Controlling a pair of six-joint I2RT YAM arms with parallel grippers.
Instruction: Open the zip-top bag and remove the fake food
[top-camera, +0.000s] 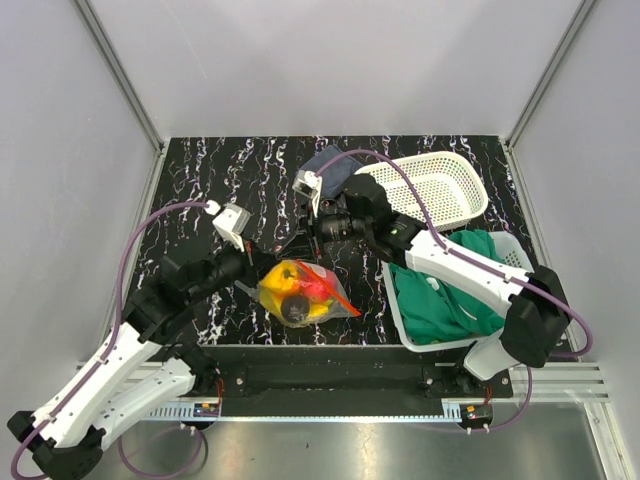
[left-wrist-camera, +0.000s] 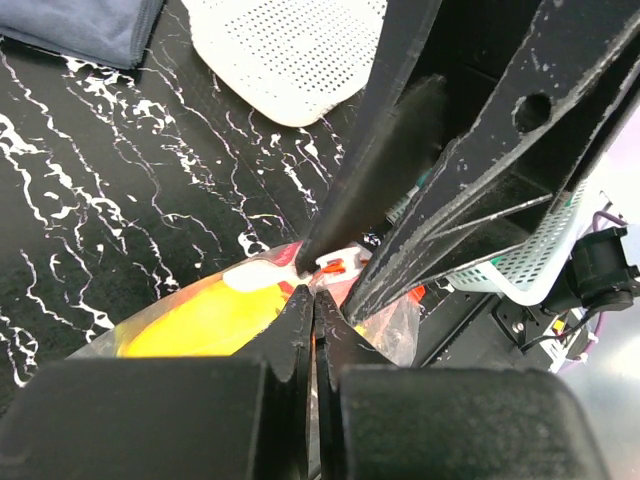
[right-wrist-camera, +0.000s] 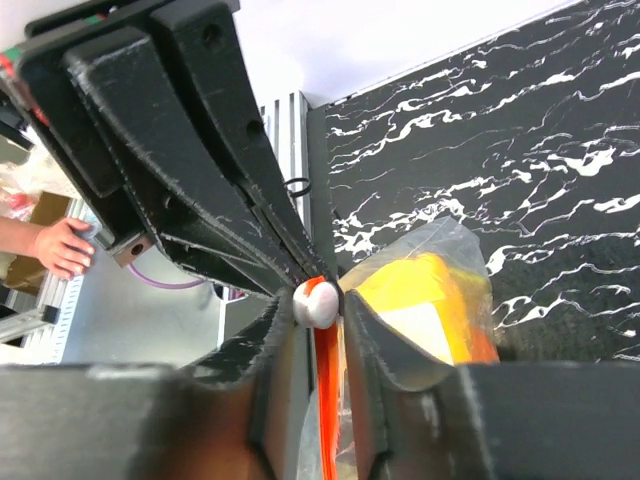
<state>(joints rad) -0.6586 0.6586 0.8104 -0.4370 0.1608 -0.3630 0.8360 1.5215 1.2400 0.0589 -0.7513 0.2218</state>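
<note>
The zip-top bag (top-camera: 300, 292) hangs from my grippers over the table's near centre, holding the fake food: a yellow piece (top-camera: 283, 277), red pieces and a dark round fruit (top-camera: 295, 309). My left gripper (top-camera: 262, 268) is shut on the bag's edge; its fingertips (left-wrist-camera: 305, 310) pinch the plastic beside the orange zip. My right gripper (top-camera: 303, 248) is shut on the white zip slider (right-wrist-camera: 318, 303) at the end of the red-orange zip strip (right-wrist-camera: 327, 390). The two grippers meet tip to tip at that corner. Yellow food (right-wrist-camera: 420, 290) shows through the plastic.
A white perforated basket (top-camera: 440, 185) stands at the back right. A second white basket (top-camera: 520, 250) with a green cloth (top-camera: 450, 290) stands at the right. A dark blue folded cloth (top-camera: 330, 165) lies behind the grippers. A person's hand (right-wrist-camera: 55, 245) shows beyond the table edge.
</note>
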